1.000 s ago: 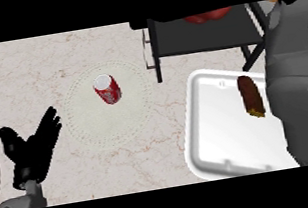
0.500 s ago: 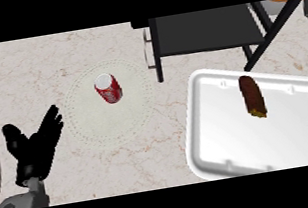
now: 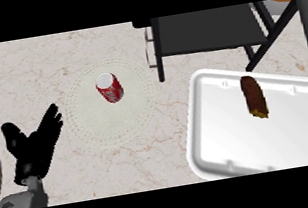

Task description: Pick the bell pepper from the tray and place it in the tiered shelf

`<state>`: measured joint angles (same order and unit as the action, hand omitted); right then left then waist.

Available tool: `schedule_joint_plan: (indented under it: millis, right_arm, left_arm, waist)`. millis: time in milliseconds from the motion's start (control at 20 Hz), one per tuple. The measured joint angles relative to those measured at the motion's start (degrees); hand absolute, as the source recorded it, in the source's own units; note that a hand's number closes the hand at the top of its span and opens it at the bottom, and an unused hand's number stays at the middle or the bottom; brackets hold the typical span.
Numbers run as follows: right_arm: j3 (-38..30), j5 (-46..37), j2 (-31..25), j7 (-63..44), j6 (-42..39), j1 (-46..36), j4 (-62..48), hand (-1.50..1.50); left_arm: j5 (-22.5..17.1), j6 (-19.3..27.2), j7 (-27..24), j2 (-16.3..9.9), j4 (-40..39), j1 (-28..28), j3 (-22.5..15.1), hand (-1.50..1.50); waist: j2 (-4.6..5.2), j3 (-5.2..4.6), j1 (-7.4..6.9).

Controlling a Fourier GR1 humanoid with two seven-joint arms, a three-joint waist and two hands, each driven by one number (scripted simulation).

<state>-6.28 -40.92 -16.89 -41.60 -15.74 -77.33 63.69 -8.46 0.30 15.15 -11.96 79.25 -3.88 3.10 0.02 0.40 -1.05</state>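
Left hand (image 3: 35, 145) well left of tray (image 3: 222, 138)

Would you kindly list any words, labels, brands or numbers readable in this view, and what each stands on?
None can be read.
The red can on the plate shows pale marks, too blurred to read.
The white tray, brown bar and dark shelf carry no text.

A red can (image 3: 110, 88) lies tilted on a pale round mat (image 3: 109, 103) mid-counter (image 3: 32, 69), white top facing the far edge. Near the counter's right edge lies a brown pastry (image 3: 254, 96).
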Motion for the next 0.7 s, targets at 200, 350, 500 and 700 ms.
schedule_joint_plan:
  millis: [200,350,500,700]
  right_arm:
    - [-0.6,-1.1,-0.8,4.1,3.0,-1.8,-6.8,1.50]
    - [-0.6,-2.4,-1.0,6.5,5.5,-3.3,-11.6,1.50]
    - [-1.1,-3.0,-1.4,9.7,7.9,-4.2,-15.9,1.50]
    - [-1.5,-3.1,-1.5,13.8,10.1,-4.0,-19.2,1.50]
  left_arm:
    - [0.5,0.1,-0.9,0.4,-0.1,0.0,-0.1,0.00]
    - [0.5,0.2,-0.2,0.6,0.0,-0.3,0.0,0.00]
    - [0.1,-0.1,0.9,0.2,0.5,-0.3,0.5,0.00]
    - [0.2,-0.4,0.6,0.4,1.6,0.6,0.4,0.00]
  waist:
    - [0.06,0.02,-0.25]
    - [0.13,-0.01,-0.38]
    - [0.16,-0.07,-0.45]
    - [0.10,-0.06,-0.35]
